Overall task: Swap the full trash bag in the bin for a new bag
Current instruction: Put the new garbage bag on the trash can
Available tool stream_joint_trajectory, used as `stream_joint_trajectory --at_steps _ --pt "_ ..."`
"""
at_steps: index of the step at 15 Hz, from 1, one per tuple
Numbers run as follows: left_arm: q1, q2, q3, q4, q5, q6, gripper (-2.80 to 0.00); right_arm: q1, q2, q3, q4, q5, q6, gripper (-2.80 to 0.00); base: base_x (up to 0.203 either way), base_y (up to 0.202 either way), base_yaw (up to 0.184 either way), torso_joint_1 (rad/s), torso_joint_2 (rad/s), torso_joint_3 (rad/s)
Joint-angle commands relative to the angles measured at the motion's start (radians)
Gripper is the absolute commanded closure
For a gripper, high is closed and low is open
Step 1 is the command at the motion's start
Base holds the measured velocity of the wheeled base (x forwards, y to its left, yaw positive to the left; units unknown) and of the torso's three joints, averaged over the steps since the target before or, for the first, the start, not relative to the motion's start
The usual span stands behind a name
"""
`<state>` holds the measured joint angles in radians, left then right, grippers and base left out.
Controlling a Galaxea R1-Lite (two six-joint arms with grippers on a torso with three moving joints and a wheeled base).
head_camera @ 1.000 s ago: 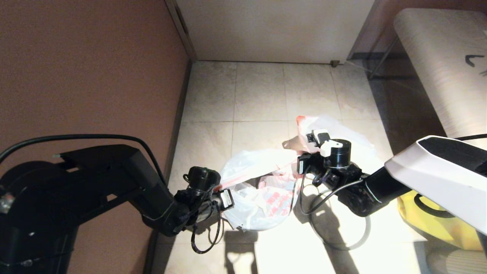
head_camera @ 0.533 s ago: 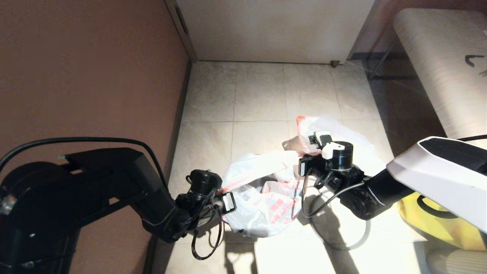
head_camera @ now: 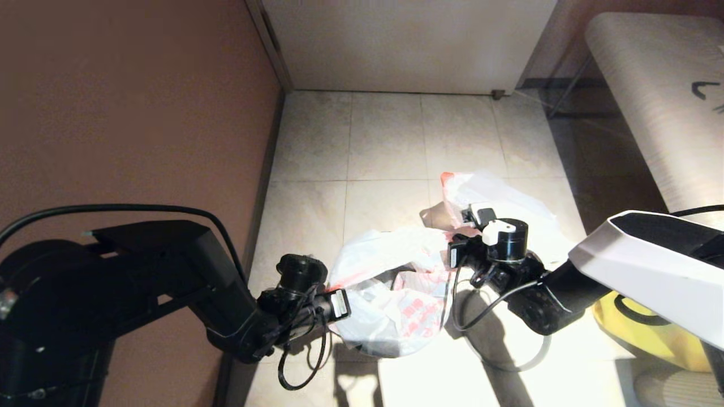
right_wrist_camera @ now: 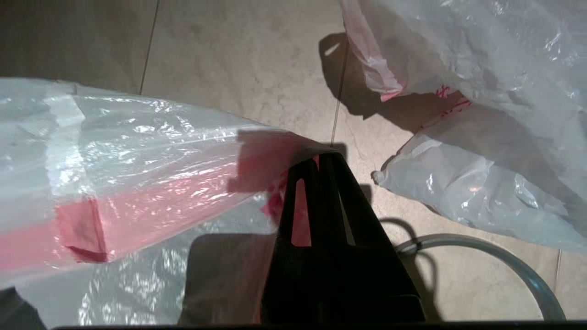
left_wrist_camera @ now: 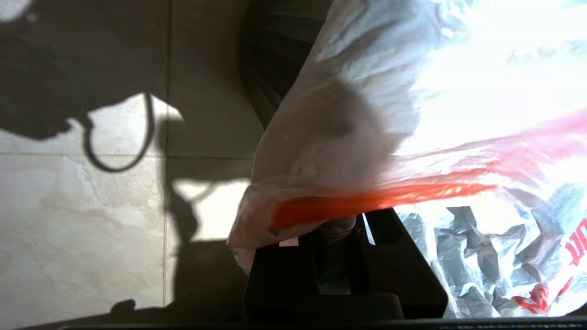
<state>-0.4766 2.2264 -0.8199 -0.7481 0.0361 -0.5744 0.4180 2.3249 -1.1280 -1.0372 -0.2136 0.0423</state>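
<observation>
New bag [head_camera: 396, 294] seemingly lining bin [left_wrist_camera: 270, 59], left hand [left_wrist_camera: 339, 229] and right hand [right_wrist_camera: 318, 158] each clamped on its edge

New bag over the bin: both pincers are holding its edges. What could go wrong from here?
1. The thin new bag is stretched between the left pincer and right pincer; it might tear or slip free.
2. The hoop lies loose on the floor, so the bag may not stay on the bin.
</observation>
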Motion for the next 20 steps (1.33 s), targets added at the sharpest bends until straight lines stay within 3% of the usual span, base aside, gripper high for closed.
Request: stream_joint_trajectory --at_steps 1,5,8,10,14,16,20 --pt "0.000 -0.009 0.008 -0.004 -0.004 -0.001 0.00 0.005 -0.010 -0.020 0.007 0.000 0.000 0.00 0.000 0.000 0.000 0.000 0.00 0.000" --pt "-0.015 -0.026 0.048 -0.005 -0.049 0.048 0.00 0.087 -0.071 0.002 0.066 0.000 0.005 0.00 0.000 0.000 0.000 0.000 0.00 0.000" --pt "-0.025 -0.039 0.072 -0.008 -0.077 0.051 0.00 0.102 -0.084 -0.018 0.077 0.002 0.010 0.00 0.000 0.000 0.000 0.000 0.00 0.000" --pt "-0.030 -0.049 0.096 -0.012 -0.102 0.089 0.00 0.116 -0.120 -0.019 0.081 0.002 0.056 0.00 0.000 0.000 0.000 0.000 0.00 0.000" --pt "-0.044 -0.052 0.170 -0.138 -0.138 0.135 0.00 0.154 -0.139 -0.019 0.108 0.002 0.071 0.00 0.000 0.000 0.000 0.000 0.00 0.000" --pt "-0.045 -0.050 0.174 -0.149 -0.145 0.145 0.00 0.161 -0.163 -0.004 0.106 0.002 0.072 0.00 0.000 0.000 0.000 0.000 0.00 0.000" --pt "-0.043 -0.042 0.163 -0.149 -0.144 0.143 0.00 0.234 -0.289 0.224 0.113 0.025 0.090 0.00 0.000 0.000 0.000 0.000 0.00 0.000"
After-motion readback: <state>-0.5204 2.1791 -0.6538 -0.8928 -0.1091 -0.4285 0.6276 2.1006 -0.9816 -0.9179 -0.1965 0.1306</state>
